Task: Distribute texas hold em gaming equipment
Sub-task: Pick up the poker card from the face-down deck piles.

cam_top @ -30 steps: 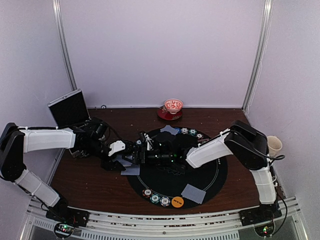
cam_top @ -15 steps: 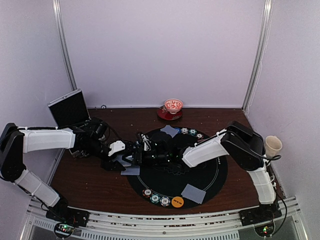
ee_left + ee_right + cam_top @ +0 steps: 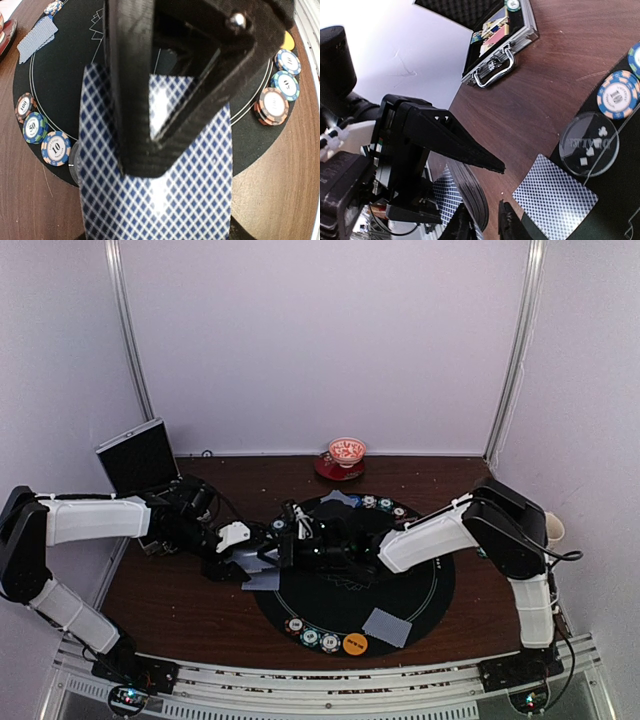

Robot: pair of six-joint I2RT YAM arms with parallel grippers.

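My left gripper point(image 3: 252, 560) is shut on a deck of blue-diamond-backed playing cards point(image 3: 155, 200) held over the mat's left edge. In the right wrist view, my right gripper point(image 3: 483, 220) straddles the deck's bowed end point(image 3: 476, 197). One finger is against it and a thin gap shows at the other. A single card point(image 3: 555, 192) lies below on the mat's rim, beside a clear dealer disc point(image 3: 588, 144) and a blue chip point(image 3: 618, 94). More cards lie at the far side point(image 3: 338, 501) and front right point(image 3: 387, 626). Chips point(image 3: 310, 635) and an orange disc point(image 3: 354, 644) sit at the front.
The round black mat point(image 3: 420, 590) fills the table's middle. An open metal chip case point(image 3: 140, 458) stands at the back left. A red-and-white bowl point(image 3: 347, 452) sits on its saucer at the back. A paper cup point(image 3: 548, 530) is at the right edge.
My right gripper's jaws have narrowed around the end of the deck, and its elbow has swung slightly right. The left arm and its deck have stayed still.
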